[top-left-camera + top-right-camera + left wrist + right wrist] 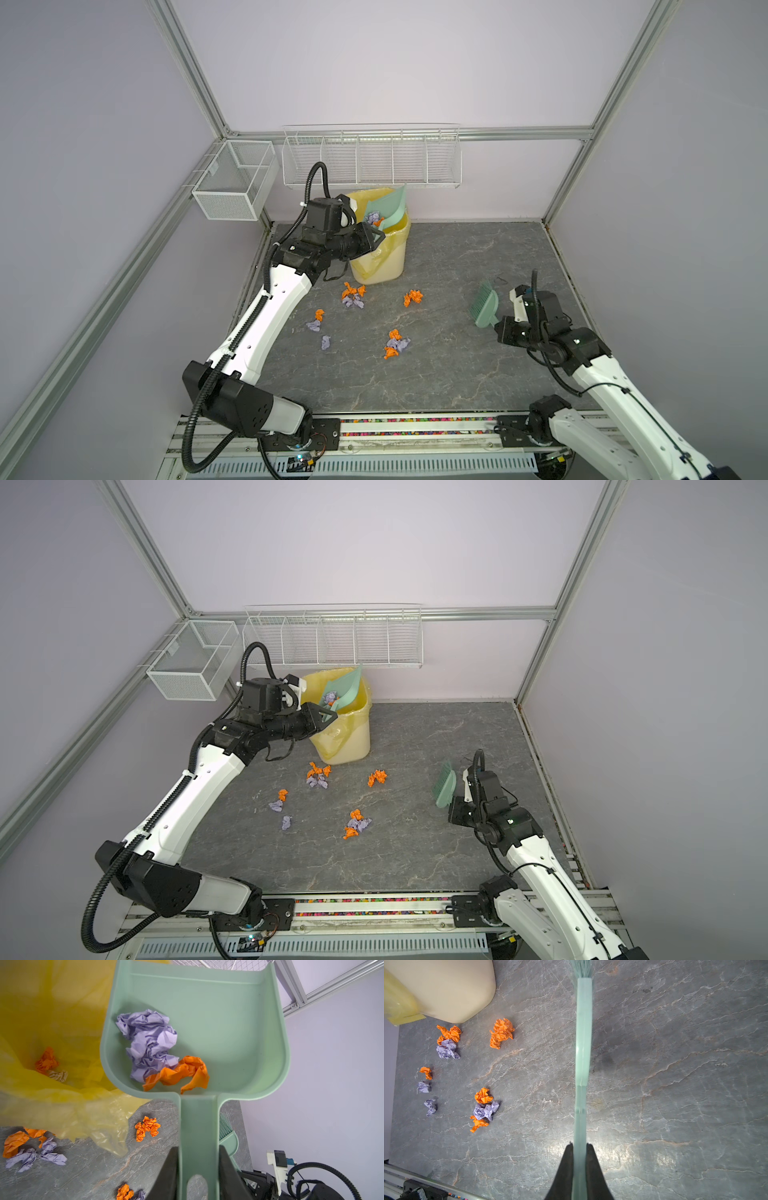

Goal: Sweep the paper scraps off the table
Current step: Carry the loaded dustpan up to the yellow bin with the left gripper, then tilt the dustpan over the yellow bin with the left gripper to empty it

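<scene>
At the lower right of a top view, the right pincer (497, 328) is seen clamped on the handle of the brush (485, 307), parked well apart from the litter; whether the bristles touch the counter (457, 386) cannot be told. At mid-frame, left of centre, the scraps (397, 343) are spread over the counter in loose orange and lilac clusters, the farthest just beside the foot of the bin (386, 262). At upper centre, the left pincer (372, 239) is closed on the handle of the dustpan (388, 203), which is held over the bin mouth with two wads lodged in its heel, close to the handle. Emptying appears to be the step in hand. It would be done well if the pan were tipped lip-down, well inside the rim, so that the wads slide off the heel and none is dropped outside. The loose yellow liner should not be snagged by the pan edge. Much sweeping is judged to remain.
</scene>
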You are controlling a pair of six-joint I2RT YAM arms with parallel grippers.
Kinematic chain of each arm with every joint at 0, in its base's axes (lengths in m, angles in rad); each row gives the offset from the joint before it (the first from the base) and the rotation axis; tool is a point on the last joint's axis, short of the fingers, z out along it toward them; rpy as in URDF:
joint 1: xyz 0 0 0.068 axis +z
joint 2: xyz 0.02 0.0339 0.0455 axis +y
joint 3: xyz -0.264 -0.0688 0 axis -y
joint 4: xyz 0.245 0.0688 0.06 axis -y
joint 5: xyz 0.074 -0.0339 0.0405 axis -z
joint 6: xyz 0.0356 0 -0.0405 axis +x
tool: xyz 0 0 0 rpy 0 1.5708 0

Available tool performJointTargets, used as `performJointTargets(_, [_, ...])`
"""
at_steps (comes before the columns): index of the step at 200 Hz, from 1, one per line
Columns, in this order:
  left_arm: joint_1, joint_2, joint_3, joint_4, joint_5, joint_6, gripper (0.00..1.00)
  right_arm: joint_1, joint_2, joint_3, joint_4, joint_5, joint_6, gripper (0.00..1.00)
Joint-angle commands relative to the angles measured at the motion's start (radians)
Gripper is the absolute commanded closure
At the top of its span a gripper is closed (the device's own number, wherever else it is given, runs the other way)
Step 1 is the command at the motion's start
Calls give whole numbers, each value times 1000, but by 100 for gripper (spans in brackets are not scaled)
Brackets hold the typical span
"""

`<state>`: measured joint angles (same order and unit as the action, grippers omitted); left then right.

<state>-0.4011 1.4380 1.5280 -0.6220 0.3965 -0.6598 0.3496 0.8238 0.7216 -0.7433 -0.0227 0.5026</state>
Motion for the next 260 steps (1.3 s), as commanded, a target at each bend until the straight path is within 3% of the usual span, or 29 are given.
performJointTargets(1, [53,-20,-47,112,132,-65,100,12,6,14,-2,12,12,93])
performJointTargets(33, [114,-31,-150,257,234,-169,100,19,13,21,-5,20,13,93])
performJointTargets(201, [212,-48,-245,440,362,-323,100,37,30,36,-4,26,13,93])
performJointTargets(242, [236,-52,-296,574,424,-416,100,42,19,33,-12,30,17,93])
performJointTargets(260, [248,-52,-331,665,455,-510,100,44,11,33,-19,34,19,93])
